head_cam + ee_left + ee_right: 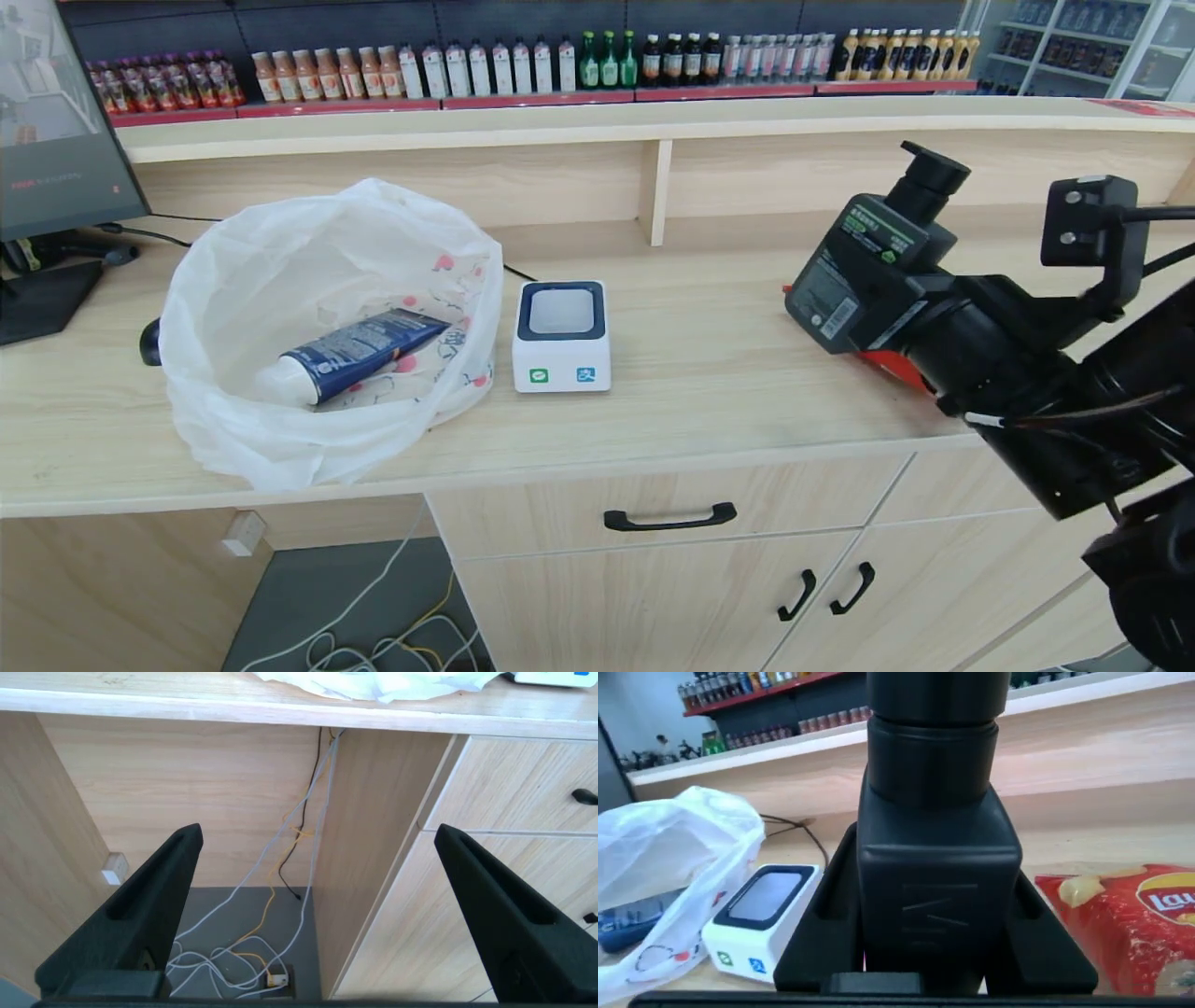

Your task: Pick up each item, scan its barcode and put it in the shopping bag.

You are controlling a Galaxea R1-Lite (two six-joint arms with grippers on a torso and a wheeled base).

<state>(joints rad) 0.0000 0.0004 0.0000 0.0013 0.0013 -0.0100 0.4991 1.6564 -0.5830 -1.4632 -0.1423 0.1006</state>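
Note:
My right gripper (920, 322) is shut on a dark square bottle (864, 271) with a black cap and holds it tilted above the right end of the wooden counter (709, 373). The barcode label faces the front. In the right wrist view the bottle (934, 859) stands between the fingers (831, 915). A white scanner box (562, 336) (761, 919) sits mid-counter, left of the bottle. The white shopping bag (280, 280) (673, 849) stands open at the left with a blue tube (359, 353) inside. A red chip bag (896, 366) (1130, 924) lies under the bottle. My left gripper (318, 840) is open below the counter.
A monitor (56, 140) on its stand occupies the counter's far left, with a small black object (149, 341) beside the bag. A raised shelf (653, 177) runs along the back. Drawers (669, 516) sit below the counter; cables (280, 859) hang in the gap.

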